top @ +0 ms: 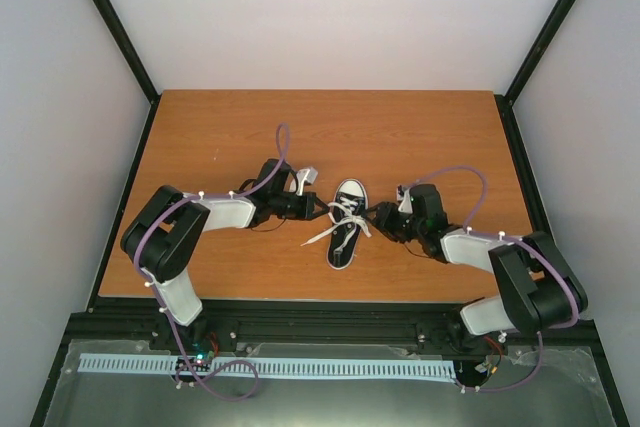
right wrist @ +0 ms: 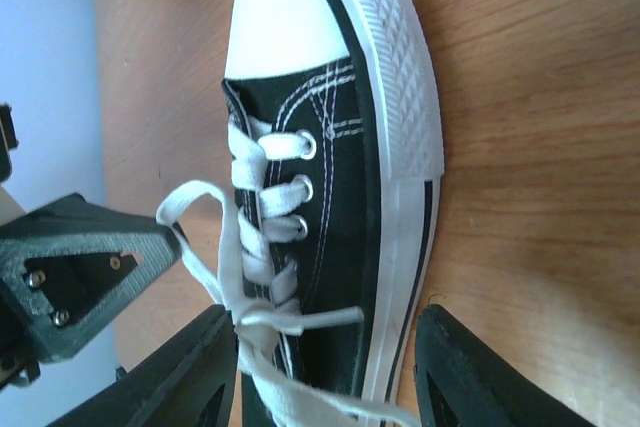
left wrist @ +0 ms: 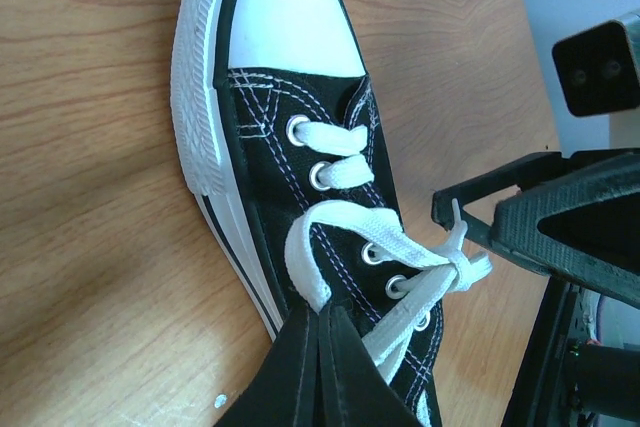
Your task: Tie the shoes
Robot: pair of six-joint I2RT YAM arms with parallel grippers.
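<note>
- The left end effector (left wrist: 320,332) has its two dark, matte fingers pressed together into a wedge, pinching a flat loop of the laces (left wrist: 340,137).
- The right end effector (right wrist: 325,319) is spread wide. Its black fingers (right wrist: 190,377) stand on either side of the sneaker's middle and grip nothing.
- The sneaker (top: 346,223) rests on its sole near the middle of the bench (top: 220,137), between the two end effectors. Its toe points towards the far edge.
- The upper is black woven canvas with pale double stitching and round metal eyelets (left wrist: 298,130).
- The toe cap (right wrist: 275,27) is smooth, rounded white rubber, and the edging (right wrist: 405,67) around it is ribbed in a fine diamond pattern.
- The flat white woven laces cross over the tongue in a loose twist. One end trails onto the bench on the left arm's side.
- The bench top is an orange-brown wood-grain laminate framed by black rails.
- Purple cables (top: 282,147) arc over both arms, and plain pale walls enclose the space.
</note>
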